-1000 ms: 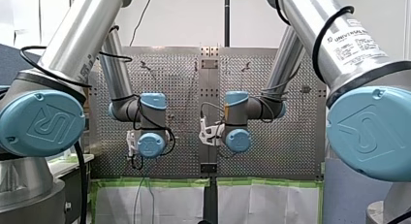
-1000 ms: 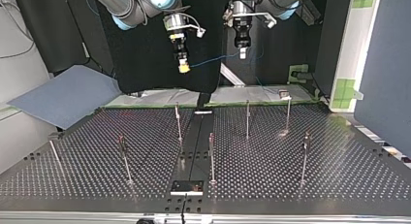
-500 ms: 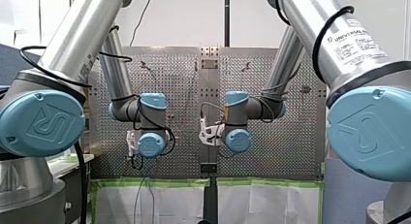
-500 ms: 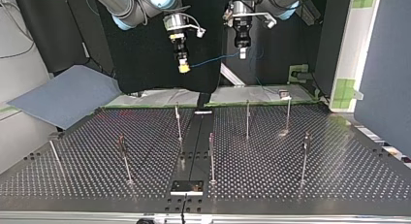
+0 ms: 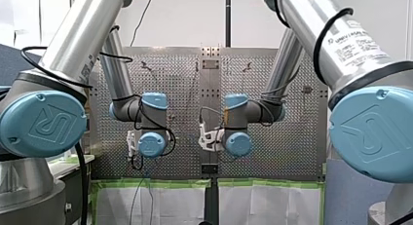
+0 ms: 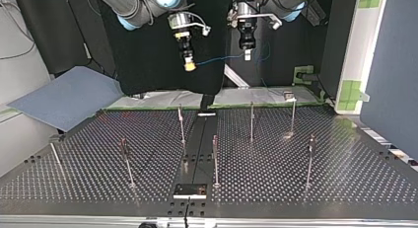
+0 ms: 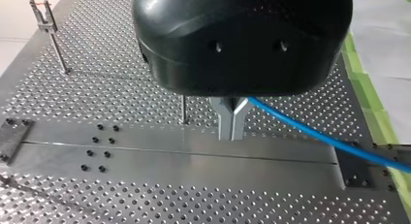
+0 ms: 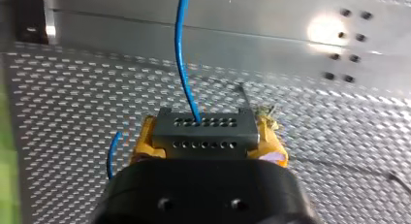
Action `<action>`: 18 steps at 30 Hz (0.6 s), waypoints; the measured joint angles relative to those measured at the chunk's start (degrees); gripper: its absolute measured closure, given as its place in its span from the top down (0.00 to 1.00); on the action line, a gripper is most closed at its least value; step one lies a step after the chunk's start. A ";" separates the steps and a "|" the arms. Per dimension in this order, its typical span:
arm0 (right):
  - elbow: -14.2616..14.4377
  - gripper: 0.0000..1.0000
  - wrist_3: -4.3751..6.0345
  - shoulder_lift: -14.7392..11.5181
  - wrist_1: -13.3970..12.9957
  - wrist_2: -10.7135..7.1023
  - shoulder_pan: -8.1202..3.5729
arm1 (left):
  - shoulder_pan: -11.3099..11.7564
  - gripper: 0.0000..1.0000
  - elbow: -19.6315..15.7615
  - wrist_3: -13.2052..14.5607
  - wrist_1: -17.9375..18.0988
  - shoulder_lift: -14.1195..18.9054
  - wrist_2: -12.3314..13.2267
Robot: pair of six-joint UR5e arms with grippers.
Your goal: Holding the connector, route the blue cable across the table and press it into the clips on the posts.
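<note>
Shift versus a moment ago: right end effector (image 6: 189, 66) has moved slightly toward the top view's right, nearer left end effector (image 6: 248, 54), which hasn't budged. Between them the blue cable (image 6: 217, 59) spans with a slight sag, well above the bench (image 6: 345, 178) and its thin metal posts (image 6: 181, 123). Right wrist view: yellow pads (image 8: 145, 141) clamped either side of the connector (image 8: 203, 129), a flat grey metal block with two rows of small holes. Cable leaves its front face, running ahead. Left wrist view: rounded black housing, narrow metal fingers (image 7: 231, 124) pressed together on the cable, which trails off beside them. Bench is perforated metal with a smooth centre strip.
</note>
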 joint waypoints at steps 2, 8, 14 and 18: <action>-0.01 0.00 -0.03 0.98 0.86 0.01 0.13 | 0.01 0.00 0.01 0.00 -0.20 0.01 0.01; -0.04 0.00 -0.06 2.64 1.64 0.02 0.19 | 0.03 0.00 0.03 0.00 -0.32 0.02 0.01; -0.04 0.00 -0.06 2.80 1.71 0.02 0.20 | 0.04 0.00 0.03 0.00 -0.33 0.02 0.01; -0.03 0.00 -0.06 2.81 1.71 0.02 0.20 | 0.04 0.00 0.03 0.00 -0.33 0.02 0.01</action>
